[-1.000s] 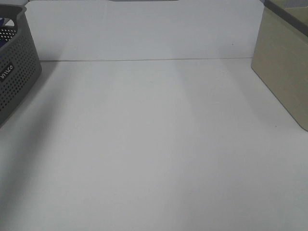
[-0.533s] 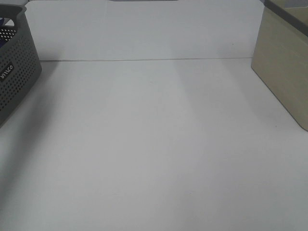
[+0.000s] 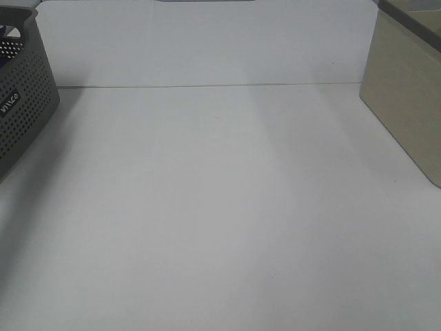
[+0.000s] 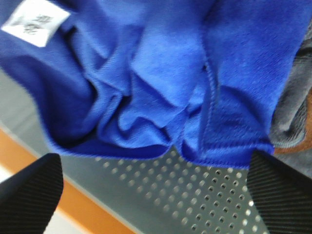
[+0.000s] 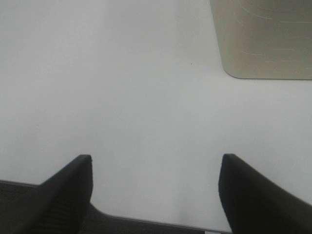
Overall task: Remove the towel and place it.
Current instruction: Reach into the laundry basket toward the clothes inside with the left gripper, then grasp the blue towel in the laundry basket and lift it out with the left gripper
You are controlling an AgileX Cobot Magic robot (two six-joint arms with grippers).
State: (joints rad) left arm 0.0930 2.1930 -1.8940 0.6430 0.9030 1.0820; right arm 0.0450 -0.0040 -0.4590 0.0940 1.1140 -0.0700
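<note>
The royal-blue plush towel [image 4: 161, 73] lies crumpled inside the grey perforated basket [image 4: 204, 195], with its white tag [image 4: 36, 22] showing at one corner. My left gripper [image 4: 153, 161] is open, with its dark fingers [image 4: 29, 195] spread on either side of the towel's stitched edge, close above it and not holding it. In the exterior high view the basket [image 3: 24, 103] stands at the table's left edge, and neither gripper shows there. My right gripper [image 5: 156, 158] is open and empty above the bare white table [image 5: 122, 73].
A beige box [image 3: 406, 96] stands at the table's right side and also shows in the right wrist view [image 5: 263, 39]. A grey cloth [image 4: 292, 112] lies beside the towel in the basket. An orange strip [image 4: 73, 200] runs along the basket's outside.
</note>
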